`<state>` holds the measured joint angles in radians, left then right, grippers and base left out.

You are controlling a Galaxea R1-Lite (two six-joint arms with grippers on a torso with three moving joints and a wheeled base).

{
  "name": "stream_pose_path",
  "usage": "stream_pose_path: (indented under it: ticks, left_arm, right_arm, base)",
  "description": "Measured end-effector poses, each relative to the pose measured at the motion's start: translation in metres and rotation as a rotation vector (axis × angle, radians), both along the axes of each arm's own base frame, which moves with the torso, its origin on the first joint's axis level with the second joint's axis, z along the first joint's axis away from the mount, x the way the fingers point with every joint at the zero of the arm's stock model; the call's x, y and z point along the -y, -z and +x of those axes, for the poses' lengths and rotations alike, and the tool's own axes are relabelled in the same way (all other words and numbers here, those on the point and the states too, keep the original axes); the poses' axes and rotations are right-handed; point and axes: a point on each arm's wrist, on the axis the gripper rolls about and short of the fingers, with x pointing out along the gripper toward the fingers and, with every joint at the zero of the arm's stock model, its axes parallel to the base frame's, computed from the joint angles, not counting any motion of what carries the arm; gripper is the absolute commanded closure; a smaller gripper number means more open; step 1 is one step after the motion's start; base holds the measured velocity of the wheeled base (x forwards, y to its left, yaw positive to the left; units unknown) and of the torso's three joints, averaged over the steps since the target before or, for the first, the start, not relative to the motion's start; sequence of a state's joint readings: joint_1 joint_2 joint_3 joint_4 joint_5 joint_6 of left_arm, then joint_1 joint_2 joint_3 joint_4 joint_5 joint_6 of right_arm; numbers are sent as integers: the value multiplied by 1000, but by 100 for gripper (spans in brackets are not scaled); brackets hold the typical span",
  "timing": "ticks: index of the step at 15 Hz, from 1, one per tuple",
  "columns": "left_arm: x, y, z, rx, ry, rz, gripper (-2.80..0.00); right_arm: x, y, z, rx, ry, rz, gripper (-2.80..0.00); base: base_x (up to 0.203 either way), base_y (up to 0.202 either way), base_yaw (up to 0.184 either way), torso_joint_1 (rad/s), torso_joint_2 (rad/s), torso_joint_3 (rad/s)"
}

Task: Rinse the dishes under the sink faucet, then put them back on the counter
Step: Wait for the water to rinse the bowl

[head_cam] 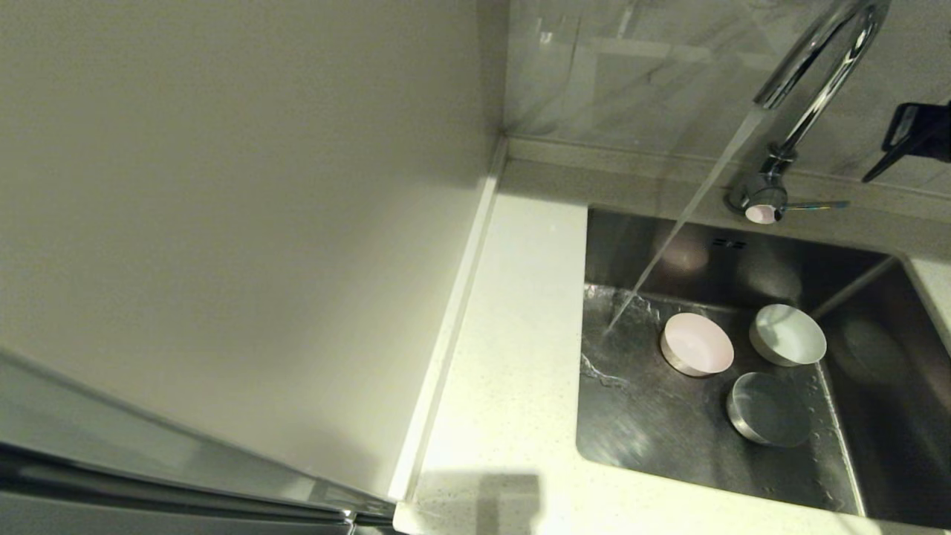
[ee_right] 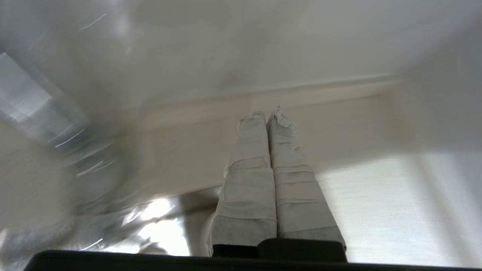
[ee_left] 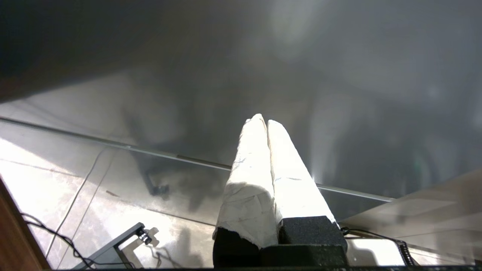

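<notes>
Three bowls stand on the floor of the steel sink (head_cam: 669,438): a pale pink bowl (head_cam: 697,344), a white bowl (head_cam: 787,334) to its right, and a pale blue bowl (head_cam: 769,409) nearest me. Water runs from the chrome faucet (head_cam: 813,82) in a slanted stream and lands on the sink floor just left of the pink bowl. The side lever (head_cam: 817,206) sticks out to the right. My right gripper (ee_right: 268,114) is shut and empty above the counter's back strip; its black body (head_cam: 917,134) shows right of the faucet. My left gripper (ee_left: 266,121) is shut, empty and away from the sink.
The white speckled counter (head_cam: 505,334) runs along the sink's left side and front. A cream wall panel (head_cam: 223,223) rises at the left and a marbled backsplash (head_cam: 631,74) behind. The left wrist view shows a shiny floor with cables (ee_left: 67,241).
</notes>
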<state>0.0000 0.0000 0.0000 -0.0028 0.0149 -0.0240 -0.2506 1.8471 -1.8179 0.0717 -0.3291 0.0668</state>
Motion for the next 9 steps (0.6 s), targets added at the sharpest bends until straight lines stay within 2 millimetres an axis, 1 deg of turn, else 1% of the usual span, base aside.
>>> stream_pose_path:
  ticks: [1,2,3,4,6,8,9]
  left_arm:
    - [0,0,0,0,0,0,0]
    - [0,0,0,0,0,0,0]
    - [0,0,0,0,1,0,0]
    - [0,0,0,0,0,0,0]
    - [0,0,0,0,0,0,0]
    - [0,0,0,0,0,0,0]
    - [0,0,0,0,1,0,0]
  right_arm:
    - [9,-5,-11,11,30,-4,0]
    - [17,-3,-21,-1,59,-6,0]
    - [23,7,-30,-34,83,-4,0]
    - [28,22,-40,-78,106,4,0]
    - [35,62,-63,-187,152,35,0]
    - [32,107,-92,-295,176,76,0]
    - [25,125,-109,-333,174,87,0]
  base:
    - [0,0,0,0,0,0]
    - [0,0,0,0,0,0]
    - [0,0,0,0,0,0]
    - [0,0,0,0,0,0]
    - [0,0,0,0,0,0]
    - [0,0,0,0,0,0]
    - [0,0,0,0,0,0]
